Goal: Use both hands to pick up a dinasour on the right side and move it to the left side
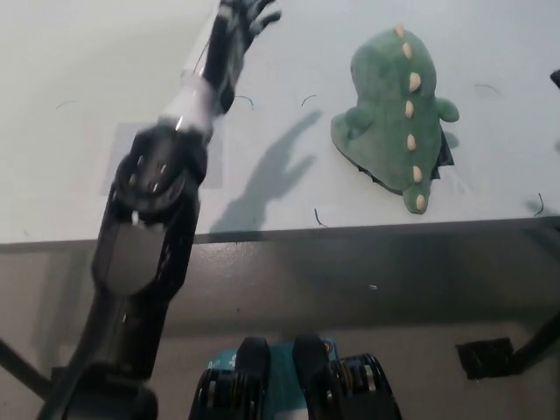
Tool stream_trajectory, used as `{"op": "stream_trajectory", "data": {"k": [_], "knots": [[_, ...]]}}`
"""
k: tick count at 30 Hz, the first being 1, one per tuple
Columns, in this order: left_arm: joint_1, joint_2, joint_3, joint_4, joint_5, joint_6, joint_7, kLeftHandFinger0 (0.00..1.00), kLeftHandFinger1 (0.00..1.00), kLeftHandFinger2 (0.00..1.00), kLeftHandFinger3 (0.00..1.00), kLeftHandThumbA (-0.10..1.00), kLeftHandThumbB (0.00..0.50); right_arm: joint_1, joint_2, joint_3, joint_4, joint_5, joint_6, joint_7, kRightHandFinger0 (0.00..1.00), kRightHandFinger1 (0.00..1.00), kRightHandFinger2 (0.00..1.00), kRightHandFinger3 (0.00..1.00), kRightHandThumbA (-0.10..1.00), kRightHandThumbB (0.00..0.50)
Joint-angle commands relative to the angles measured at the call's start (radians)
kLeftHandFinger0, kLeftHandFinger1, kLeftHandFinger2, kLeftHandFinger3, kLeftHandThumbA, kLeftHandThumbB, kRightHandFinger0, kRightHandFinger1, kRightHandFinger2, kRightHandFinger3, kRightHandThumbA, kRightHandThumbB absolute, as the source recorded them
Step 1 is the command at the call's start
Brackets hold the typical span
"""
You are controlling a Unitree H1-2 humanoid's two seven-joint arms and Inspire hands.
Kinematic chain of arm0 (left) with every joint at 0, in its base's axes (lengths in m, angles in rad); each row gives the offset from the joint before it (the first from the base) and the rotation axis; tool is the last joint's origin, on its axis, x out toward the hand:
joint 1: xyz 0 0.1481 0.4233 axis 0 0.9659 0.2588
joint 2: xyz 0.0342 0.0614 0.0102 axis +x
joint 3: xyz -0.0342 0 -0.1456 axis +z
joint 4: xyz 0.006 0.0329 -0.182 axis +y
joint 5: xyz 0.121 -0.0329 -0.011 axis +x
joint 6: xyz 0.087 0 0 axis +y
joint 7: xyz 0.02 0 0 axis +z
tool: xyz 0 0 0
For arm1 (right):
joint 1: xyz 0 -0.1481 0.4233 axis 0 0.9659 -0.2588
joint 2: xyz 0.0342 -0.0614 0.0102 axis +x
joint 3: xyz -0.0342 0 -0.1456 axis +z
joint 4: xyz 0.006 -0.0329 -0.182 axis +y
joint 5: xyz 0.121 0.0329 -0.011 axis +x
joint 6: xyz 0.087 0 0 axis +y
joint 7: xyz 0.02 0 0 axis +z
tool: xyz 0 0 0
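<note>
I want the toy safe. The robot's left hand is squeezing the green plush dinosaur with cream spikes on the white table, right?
No. The head view shows the left hand raised away from the green plush dinosaur with cream spikes, not touching it. The dinosaur does lie on the white table.

A pale, grey-white smooth counter (70,70) fills the upper half of the head view, its near edge running straight across just below the middle. Small dark curved pen-like marks (319,217) are scattered over its surface, and a faint lighter rectangular patch (118,157) lies toward the left. Light from above throws a soft grey shadow (271,175) on the top. Below the edge, the dark grey front panel of the counter (367,271) drops to a dull grey-brown floor (420,385), where a small black rectangular plate (486,357) lies at lower right.
</note>
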Motion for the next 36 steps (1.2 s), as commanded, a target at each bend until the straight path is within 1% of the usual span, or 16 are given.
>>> {"op": "stream_trajectory", "data": {"k": [1,2,6,9,12,13,16,18,21,22,23,24,31,32,35,36], "knots": [[-0.119,-0.036,0.031,0.072,-0.056,0.016,-0.009,1.00,1.00,1.00,1.00,1.00,0.419,-0.078,-0.044,0.010,0.060,-0.019,-0.045,0.043,1.00,1.00,1.00,1.00,1.00,0.170],[-0.127,-0.034,0.035,0.082,-0.058,0.014,-0.011,1.00,1.00,1.00,1.00,1.00,0.421,-0.085,-0.041,0.012,0.071,-0.020,-0.052,0.044,1.00,1.00,1.00,1.00,1.00,0.170],[-0.205,-0.073,0.064,0.166,-0.094,0.032,-0.018,1.00,1.00,1.00,1.00,1.00,0.430,-0.126,-0.047,0.033,0.152,-0.034,-0.064,0.060,1.00,1.00,1.00,1.00,1.00,0.238],[-0.266,-0.075,0.069,0.257,-0.068,0.007,0.004,1.00,1.00,1.00,1.00,1.00,0.391,-0.199,-0.045,0.046,0.287,-0.034,-0.090,0.085,1.00,1.00,1.00,1.00,0.96,0.261],[-0.336,-0.076,0.068,0.396,-0.044,-0.056,0.019,1.00,1.00,1.00,1.00,1.00,0.378,-0.279,-0.048,0.073,0.438,-0.064,-0.146,0.108,1.00,1.00,1.00,1.00,0.98,0.272],[-0.354,-0.076,0.066,0.429,-0.037,-0.066,0.026,1.00,1.00,1.00,1.00,1.00,0.364,-0.300,-0.050,0.085,0.468,-0.081,-0.153,0.106,1.00,1.00,1.00,1.00,1.00,0.286],[-0.397,-0.080,0.065,0.514,-0.028,-0.083,0.043,0.94,1.00,1.00,1.00,1.00,0.370,-0.355,-0.050,0.108,0.567,-0.106,-0.184,0.110,1.00,1.00,1.00,1.00,0.98,0.347],[-0.411,-0.078,0.058,0.553,-0.018,-0.099,0.047,0.94,1.00,1.00,1.00,1.00,0.387,-0.373,-0.037,0.119,0.587,-0.121,-0.183,0.094,1.00,1.00,1.00,1.00,0.97,0.329],[-0.414,-0.079,0.051,0.585,-0.007,-0.123,0.056,0.94,1.00,1.00,1.00,1.00,0.417,-0.368,-0.029,0.121,0.593,-0.121,-0.172,0.090,1.00,1.00,1.00,1.00,0.97,0.356],[-0.426,-0.075,0.051,0.611,-0.003,-0.127,0.066,0.97,1.00,1.00,1.00,1.00,0.445,-0.376,-0.025,0.118,0.600,-0.111,-0.159,0.096,1.00,1.00,1.00,1.00,0.97,0.366],[-0.435,-0.074,0.057,0.640,-0.008,-0.142,0.065,0.98,1.00,1.00,1.00,1.00,0.449,-0.380,-0.025,0.119,0.609,-0.111,-0.161,0.102,1.00,1.00,1.00,1.00,0.96,0.334],[-0.438,-0.074,0.060,0.656,-0.011,-0.148,0.066,0.97,1.00,1.00,1.00,1.00,0.443,-0.380,-0.025,0.120,0.612,-0.111,-0.161,0.105,1.00,1.00,1.00,1.00,0.96,0.312],[-0.489,-0.055,0.056,0.777,0.000,-0.195,0.063,0.94,1.00,1.00,1.00,1.00,0.430,-0.405,-0.038,0.106,0.647,-0.102,-0.156,0.117,1.00,1.00,1.00,1.00,0.95,0.292],[-0.492,-0.048,0.054,0.791,0.004,-0.192,0.065,0.97,1.00,1.00,1.00,1.00,0.417,-0.408,-0.042,0.104,0.655,-0.108,-0.159,0.112,1.00,1.00,1.00,1.00,0.95,0.317],[-0.489,-0.038,0.057,0.814,0.003,-0.197,0.062,1.00,1.00,1.00,1.00,1.00,0.406,-0.406,-0.044,0.096,0.652,-0.106,-0.151,0.107,1.00,1.00,1.00,1.00,0.94,0.340],[-0.478,-0.034,0.065,0.825,-0.006,-0.197,0.059,1.00,1.00,1.00,1.00,1.00,0.375,-0.402,-0.043,0.093,0.660,-0.103,-0.157,0.113,1.00,1.00,1.00,1.00,0.95,0.347]]}}
